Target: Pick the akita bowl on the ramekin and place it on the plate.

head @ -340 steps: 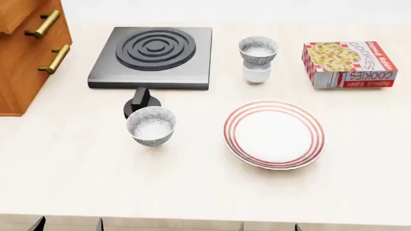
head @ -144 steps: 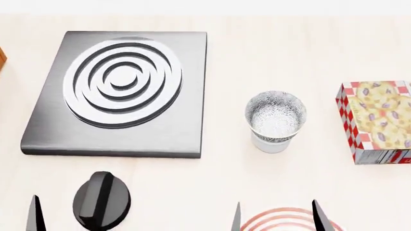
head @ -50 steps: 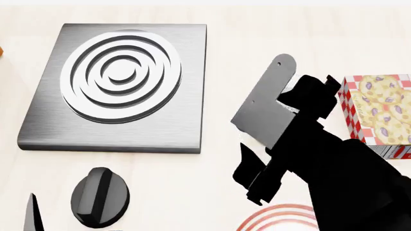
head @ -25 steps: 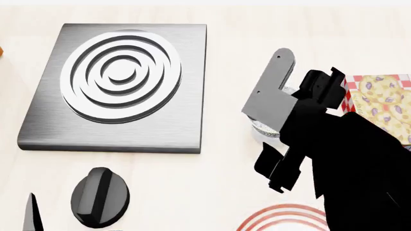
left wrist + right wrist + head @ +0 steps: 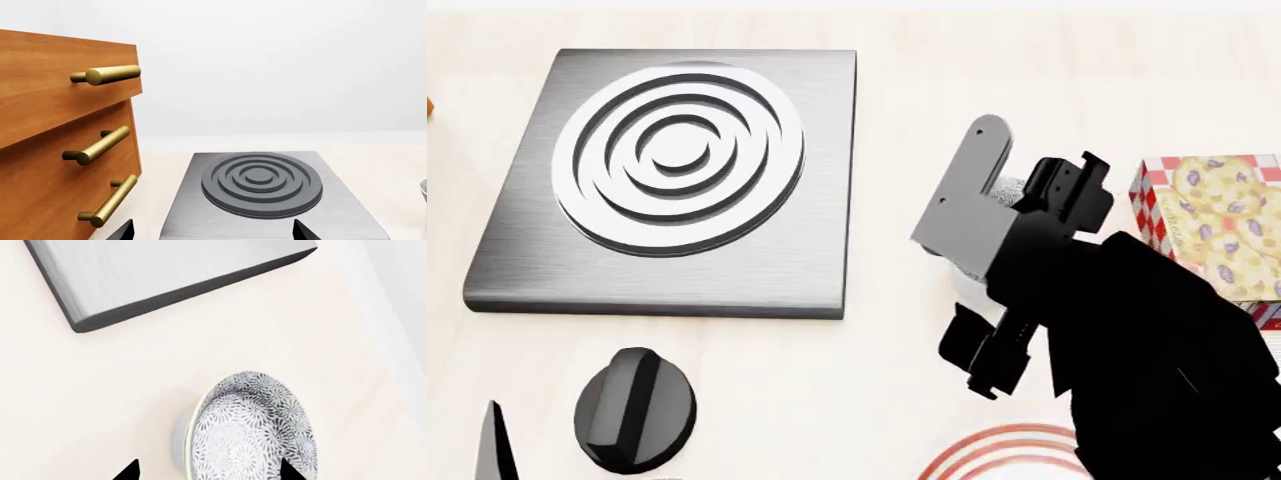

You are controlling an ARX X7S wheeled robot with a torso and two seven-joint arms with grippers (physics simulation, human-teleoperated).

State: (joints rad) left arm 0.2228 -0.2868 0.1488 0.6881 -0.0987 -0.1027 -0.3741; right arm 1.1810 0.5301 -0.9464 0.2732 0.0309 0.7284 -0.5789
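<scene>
Right gripper (image 5: 207, 471) shows only two dark fingertips at the edge of its wrist view, spread wide, one outside the akita bowl's rim, the other over its inside; contact can't be confirmed. The bowl sits on the ramekin (image 5: 180, 440), of which only a white sliver shows beside the rim. In the head view the right arm (image 5: 1121, 330) covers almost all of the bowl, only a speckled scrap (image 5: 1004, 190) visible past the grey bracket. The plate (image 5: 994, 455) is cut off, just red rings at the frame edge. Cookie box (image 5: 1214, 225) partly hidden behind the arm. Left gripper (image 5: 210, 231) shows only two tips, set apart, facing the stove burner (image 5: 260, 177) and wooden drawers (image 5: 60, 150). Black knob (image 5: 634, 408) lies near the burner.
</scene>
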